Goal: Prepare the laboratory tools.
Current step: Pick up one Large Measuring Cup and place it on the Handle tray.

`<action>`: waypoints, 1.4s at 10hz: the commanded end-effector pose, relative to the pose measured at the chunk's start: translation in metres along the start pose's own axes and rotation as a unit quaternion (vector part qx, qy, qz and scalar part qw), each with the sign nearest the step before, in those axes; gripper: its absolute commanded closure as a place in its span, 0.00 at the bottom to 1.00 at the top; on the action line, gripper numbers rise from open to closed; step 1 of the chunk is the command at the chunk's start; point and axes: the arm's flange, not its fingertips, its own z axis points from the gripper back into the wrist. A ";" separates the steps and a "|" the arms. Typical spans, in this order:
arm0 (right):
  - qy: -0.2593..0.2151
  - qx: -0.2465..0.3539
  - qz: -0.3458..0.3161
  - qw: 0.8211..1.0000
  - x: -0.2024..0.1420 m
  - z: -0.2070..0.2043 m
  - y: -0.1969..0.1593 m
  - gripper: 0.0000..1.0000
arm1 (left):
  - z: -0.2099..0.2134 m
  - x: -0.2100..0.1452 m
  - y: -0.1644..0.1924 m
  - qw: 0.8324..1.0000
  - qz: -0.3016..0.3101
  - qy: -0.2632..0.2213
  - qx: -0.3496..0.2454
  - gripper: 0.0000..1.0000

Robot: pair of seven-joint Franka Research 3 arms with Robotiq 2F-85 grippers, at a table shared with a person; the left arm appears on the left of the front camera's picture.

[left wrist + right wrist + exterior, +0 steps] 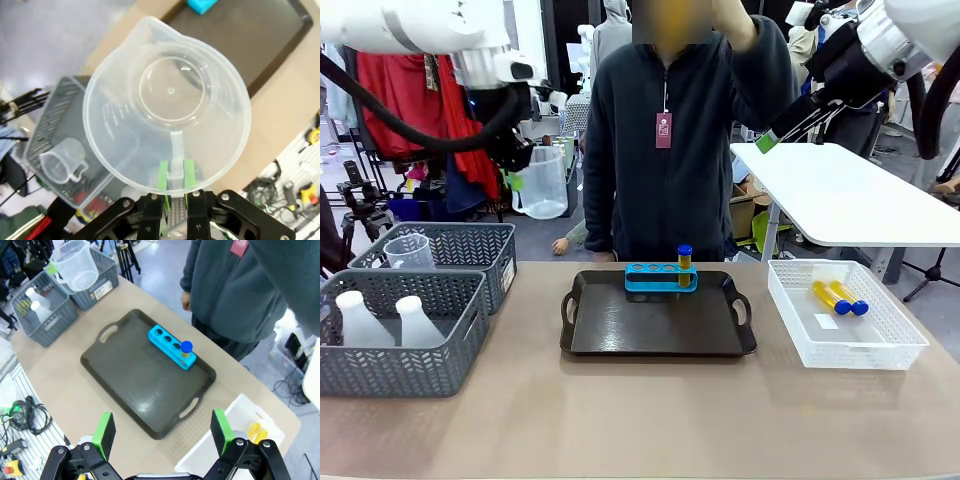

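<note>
My left gripper [520,170] hangs high above the left baskets, shut on the handle of a clear measuring beaker [543,182]. In the left wrist view the green pads [162,176] pinch that handle and the beaker [170,100] opens toward the camera. A small blue rack [660,277] stands at the far edge of the black tray [620,335], with one blue-capped yellow test tube [684,262] in its right hole. Two more test tubes [840,298] lie in the white mesh basket. Two white conical flasks [415,320] stand in the near grey basket. My right gripper [162,425] is open and high over the table's right side.
A second, smaller clear beaker [410,250] sits in the far grey basket [480,245]. The white mesh basket [890,350] lies right of the tray. A person stands behind the table with one hand raised. A white side table [850,195] is at the back right.
</note>
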 end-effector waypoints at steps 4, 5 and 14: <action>-0.001 0.002 0.000 1.000 0.000 0.001 0.000 0.00 | -0.054 0.037 -0.035 0.994 -0.093 0.019 -0.062 1.00; -0.001 0.002 0.000 1.000 0.000 0.001 0.000 0.00 | -0.066 0.043 -0.039 0.992 -0.102 0.018 -0.068 1.00; -0.001 0.002 0.000 1.000 0.000 0.001 0.000 0.00 | -0.078 0.048 -0.026 0.992 -0.086 0.016 -0.097 1.00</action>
